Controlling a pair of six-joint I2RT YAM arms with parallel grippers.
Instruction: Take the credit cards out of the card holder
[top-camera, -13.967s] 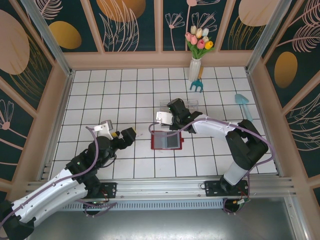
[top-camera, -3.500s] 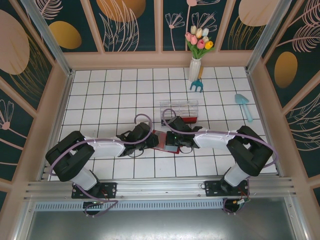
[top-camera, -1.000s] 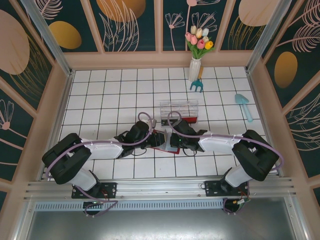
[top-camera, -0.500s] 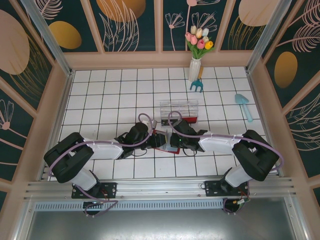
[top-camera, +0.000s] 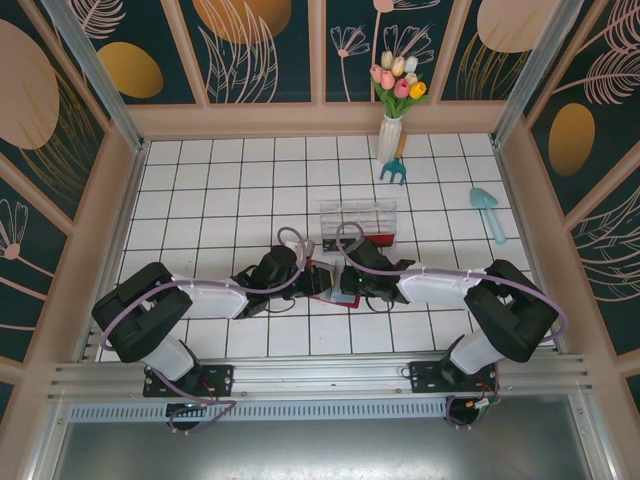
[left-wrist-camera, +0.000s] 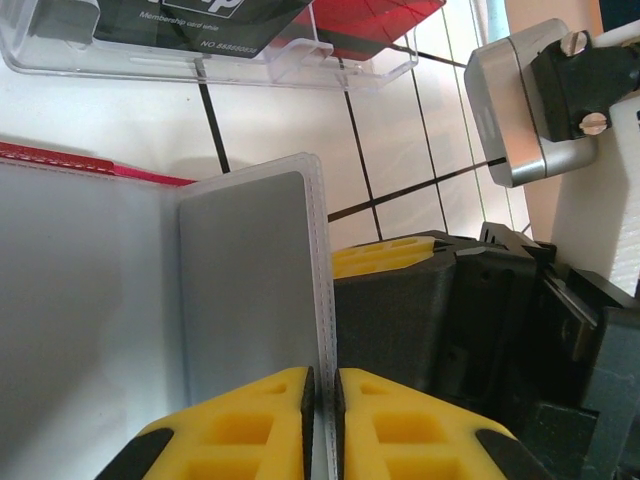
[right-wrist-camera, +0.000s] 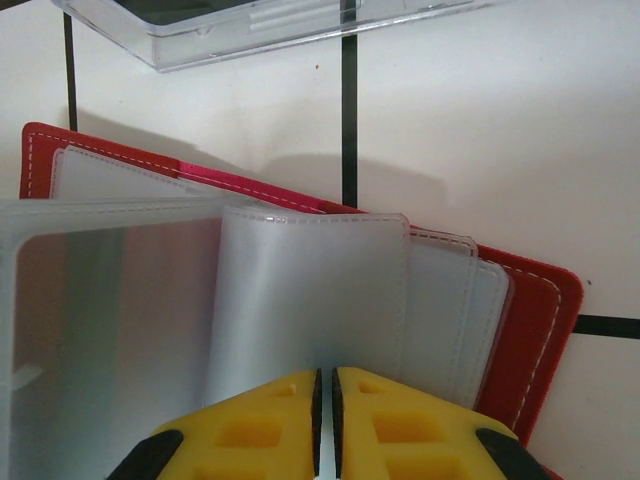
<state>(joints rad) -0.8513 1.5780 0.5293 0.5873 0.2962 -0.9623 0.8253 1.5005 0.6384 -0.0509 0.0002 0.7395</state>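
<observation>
The dark red card holder (top-camera: 322, 285) lies open on the white tiles, its clear sleeves fanned up (right-wrist-camera: 310, 290) over the red cover (right-wrist-camera: 540, 320). My left gripper (top-camera: 300, 277) comes in from the left. It is shut (left-wrist-camera: 323, 378) on the stitched edge of one sleeve, which holds a grey card (left-wrist-camera: 250, 270). My right gripper (top-camera: 346, 281) comes in from the right and is shut (right-wrist-camera: 325, 378) on another translucent sleeve. The two grippers nearly touch over the holder; the right one's black body (left-wrist-camera: 440, 310) sits close beside the left fingers.
A clear plastic box (top-camera: 357, 220) stands just behind the holder, with a red card (left-wrist-camera: 370, 20) and a black card (left-wrist-camera: 190, 15) in it. A vase of tulips (top-camera: 392, 125), a blue hand rake (top-camera: 394, 171) and a blue trowel (top-camera: 487, 210) are at the back right.
Over the last second both grippers stay at the card holder and the left jaws have closed on the sleeve edge. Much earlier the left arm was drawn back to the left.
</observation>
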